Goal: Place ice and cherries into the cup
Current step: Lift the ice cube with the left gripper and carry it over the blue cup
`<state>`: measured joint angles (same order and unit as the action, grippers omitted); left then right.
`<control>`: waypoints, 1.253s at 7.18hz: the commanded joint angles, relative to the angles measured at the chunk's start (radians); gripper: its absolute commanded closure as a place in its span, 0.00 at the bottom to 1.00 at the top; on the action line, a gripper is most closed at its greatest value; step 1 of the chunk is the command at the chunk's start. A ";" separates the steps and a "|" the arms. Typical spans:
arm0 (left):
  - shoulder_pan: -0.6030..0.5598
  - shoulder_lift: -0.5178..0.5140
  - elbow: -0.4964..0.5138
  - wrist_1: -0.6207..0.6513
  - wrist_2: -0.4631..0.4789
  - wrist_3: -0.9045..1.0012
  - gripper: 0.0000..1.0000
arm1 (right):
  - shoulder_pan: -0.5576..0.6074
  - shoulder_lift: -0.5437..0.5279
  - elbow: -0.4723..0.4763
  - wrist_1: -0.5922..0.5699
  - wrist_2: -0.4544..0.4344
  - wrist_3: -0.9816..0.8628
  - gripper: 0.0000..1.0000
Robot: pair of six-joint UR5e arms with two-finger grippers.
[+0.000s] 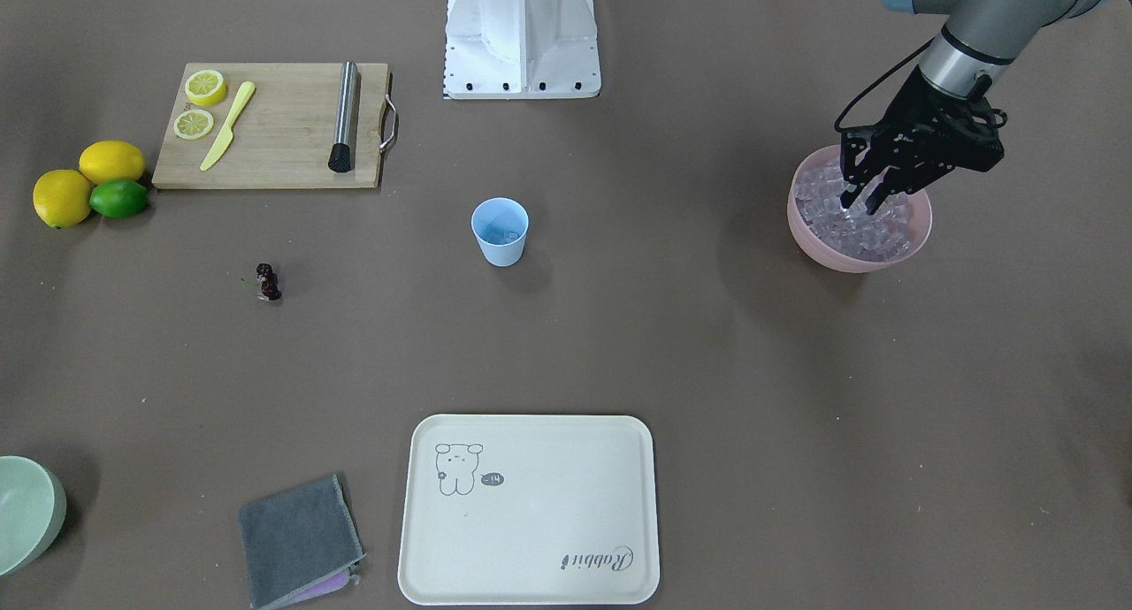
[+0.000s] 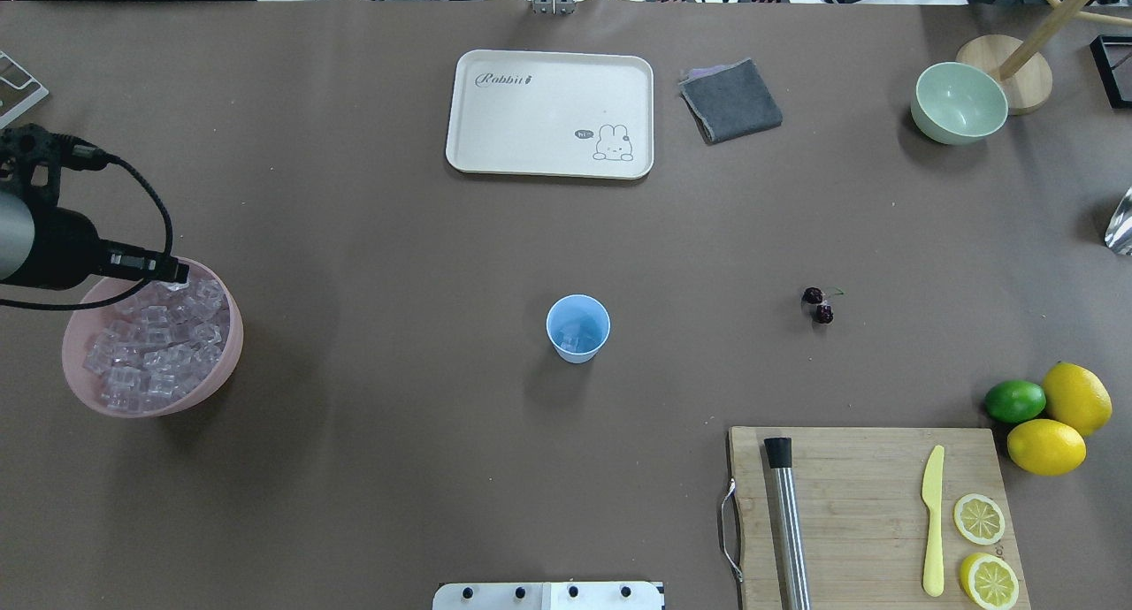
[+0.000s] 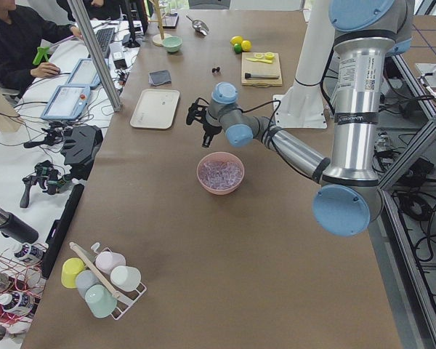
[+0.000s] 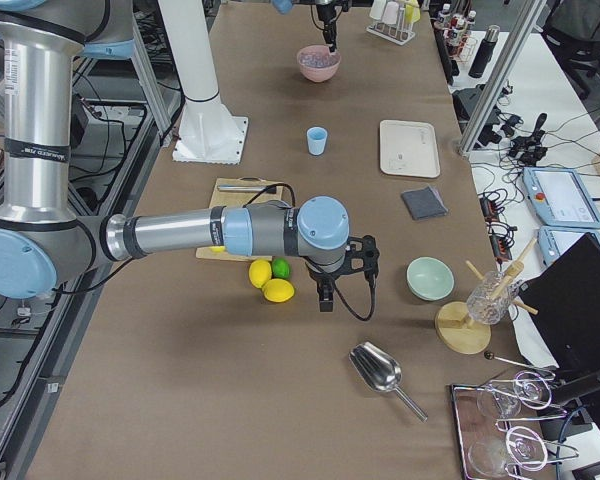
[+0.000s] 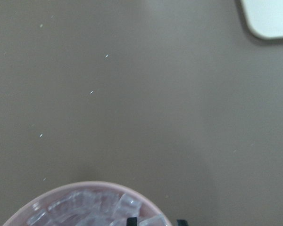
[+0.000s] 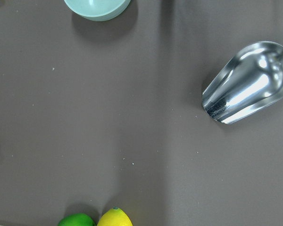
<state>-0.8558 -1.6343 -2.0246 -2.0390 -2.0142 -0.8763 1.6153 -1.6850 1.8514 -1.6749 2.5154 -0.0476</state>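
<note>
Brown matte covering spreads over the whole counter (image 1: 707,345). At its middle you see the cup (image 1: 500,231), a smooth, light blue plastic tumbler that tapers toward its base. It stands upright, with a couple of clear cubes visible inside from overhead.

The rest of the ice (image 1: 871,236) is heaped in a round pink bowl (image 1: 812,241), well apart from the cup on the robot's left. The cubes are small, glassy and faintly lilac. The left tool (image 1: 860,209) points down over this bowl. Its black fingers stand a little apart, with their tips well above the cubes. A cube sits between them.

The cherries (image 1: 268,281) lie on the bare counter on the cup's other side. They form a tiny, glossy, dark red cluster with a thin green stem.

The right tool (image 4: 325,298) hangs over the counter just beside two lemons and a lime (image 4: 280,268). You cannot tell whether its opening is wide or narrow. Its wrist camera looks down on a shiny steel scoop (image 6: 247,89) and the rim of a pale green bowl (image 6: 98,8).

A rectangular wooden cutting board (image 1: 283,150) carries two lemon halves, a yellow plastic knife (image 1: 227,125) and a steel rod with a black tip (image 1: 344,115). A cream tray (image 1: 531,548) with rounded corners lies flat beside a folded grey cloth (image 1: 296,539).
</note>
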 commanded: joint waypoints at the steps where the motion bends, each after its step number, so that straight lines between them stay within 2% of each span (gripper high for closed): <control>1: 0.024 -0.222 0.079 0.003 0.003 -0.092 1.00 | 0.000 0.002 -0.003 0.000 0.002 0.000 0.00; 2: 0.085 -0.310 0.107 0.011 0.011 -0.195 1.00 | 0.000 0.002 -0.005 0.000 0.002 0.000 0.00; 3: 0.128 -0.358 0.109 0.028 0.065 -0.223 1.00 | 0.000 0.002 -0.005 0.000 0.002 0.000 0.00; 5: 0.297 -0.496 0.145 0.087 0.245 -0.343 1.00 | 0.000 0.007 -0.005 0.000 0.000 0.000 0.00; 7: 0.397 -0.524 0.167 0.111 0.352 -0.356 1.00 | 0.000 0.007 -0.005 0.000 -0.001 -0.001 0.00; 9: 0.435 -0.580 0.236 0.106 0.429 -0.356 1.00 | 0.000 0.008 -0.001 0.000 -0.001 -0.001 0.00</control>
<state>-0.4452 -2.1811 -1.8292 -1.9305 -1.6320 -1.2304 1.6153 -1.6778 1.8483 -1.6751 2.5137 -0.0489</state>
